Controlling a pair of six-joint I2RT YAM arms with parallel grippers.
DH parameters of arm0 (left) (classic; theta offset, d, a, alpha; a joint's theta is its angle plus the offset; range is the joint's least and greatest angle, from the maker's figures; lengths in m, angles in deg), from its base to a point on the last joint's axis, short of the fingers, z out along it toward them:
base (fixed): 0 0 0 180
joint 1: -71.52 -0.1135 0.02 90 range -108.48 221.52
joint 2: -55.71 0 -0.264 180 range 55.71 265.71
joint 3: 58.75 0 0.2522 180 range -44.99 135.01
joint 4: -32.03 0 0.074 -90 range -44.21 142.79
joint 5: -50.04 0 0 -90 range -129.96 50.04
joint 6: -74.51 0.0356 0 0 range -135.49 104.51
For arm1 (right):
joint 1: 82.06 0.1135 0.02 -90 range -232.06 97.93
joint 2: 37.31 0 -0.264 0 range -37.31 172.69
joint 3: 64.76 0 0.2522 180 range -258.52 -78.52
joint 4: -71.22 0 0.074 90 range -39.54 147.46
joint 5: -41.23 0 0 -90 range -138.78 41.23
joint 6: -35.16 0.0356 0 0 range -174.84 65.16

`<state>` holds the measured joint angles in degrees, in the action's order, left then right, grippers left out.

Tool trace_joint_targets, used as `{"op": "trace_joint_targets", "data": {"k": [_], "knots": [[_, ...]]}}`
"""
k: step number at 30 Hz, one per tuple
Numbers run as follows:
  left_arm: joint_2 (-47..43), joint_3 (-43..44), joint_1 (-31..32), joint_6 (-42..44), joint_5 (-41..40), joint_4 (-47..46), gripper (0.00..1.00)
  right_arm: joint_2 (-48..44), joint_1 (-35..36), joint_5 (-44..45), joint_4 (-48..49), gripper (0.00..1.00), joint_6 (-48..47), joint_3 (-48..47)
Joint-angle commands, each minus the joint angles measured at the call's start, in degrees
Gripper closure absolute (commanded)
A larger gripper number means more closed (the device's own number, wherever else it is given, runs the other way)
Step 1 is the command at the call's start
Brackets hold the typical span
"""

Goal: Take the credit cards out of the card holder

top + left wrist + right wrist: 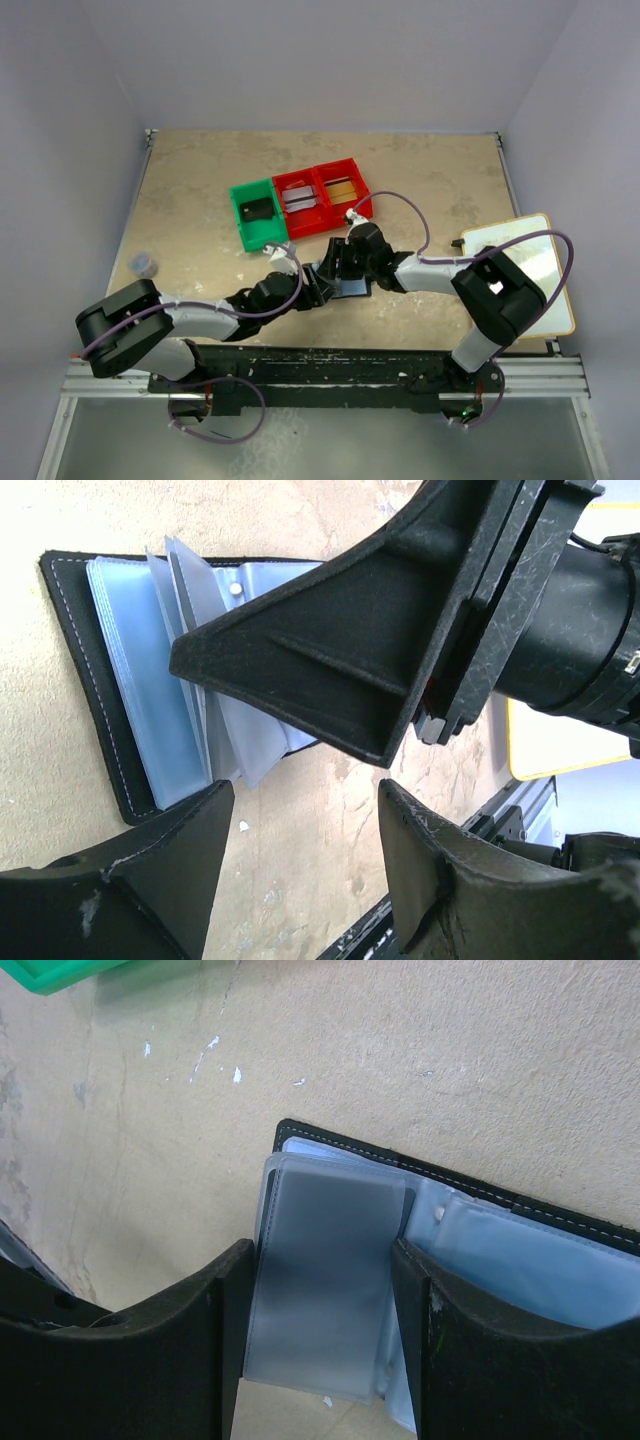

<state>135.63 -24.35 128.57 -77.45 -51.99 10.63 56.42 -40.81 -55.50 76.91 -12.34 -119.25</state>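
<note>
Only the right-wrist view shows a grey card (325, 1270) in the card holder (530, 1255).

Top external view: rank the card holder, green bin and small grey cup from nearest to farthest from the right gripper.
1. card holder, lying right beneath the right gripper, mid-table.
2. green bin, farther back and to the left.
3. small grey cup, far left, near the table's edge.

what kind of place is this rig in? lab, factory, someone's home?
Probably a lab test booth: plain pale walls box in a stone-look table, two arms are bolted to a metal rail at its near edge, and small green and red bins sit out.
</note>
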Motion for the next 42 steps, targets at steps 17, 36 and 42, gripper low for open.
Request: {"op": "trace_joint_targets", "data": {"k": [17, 36, 42], "knots": [[-1.1, -1.7, 0.4, 0.9, -2.5, -0.1, 0.42, 1.5, -0.9, -0.5, -2.2, 0.42, 0.0, 1.3], [6.7, 6.0, 0.3, 2.6, 0.9, -3.0, 0.39, 0.4, -1.3, -1.8, -1.4, 0.42, 0.1, 1.9], [9.1, 7.1, 0.3, 2.5, 2.0, -4.8, 0.40, -0.3, -1.5, -3.0, -0.3, 0.42, 0.3, 2.2]]}}
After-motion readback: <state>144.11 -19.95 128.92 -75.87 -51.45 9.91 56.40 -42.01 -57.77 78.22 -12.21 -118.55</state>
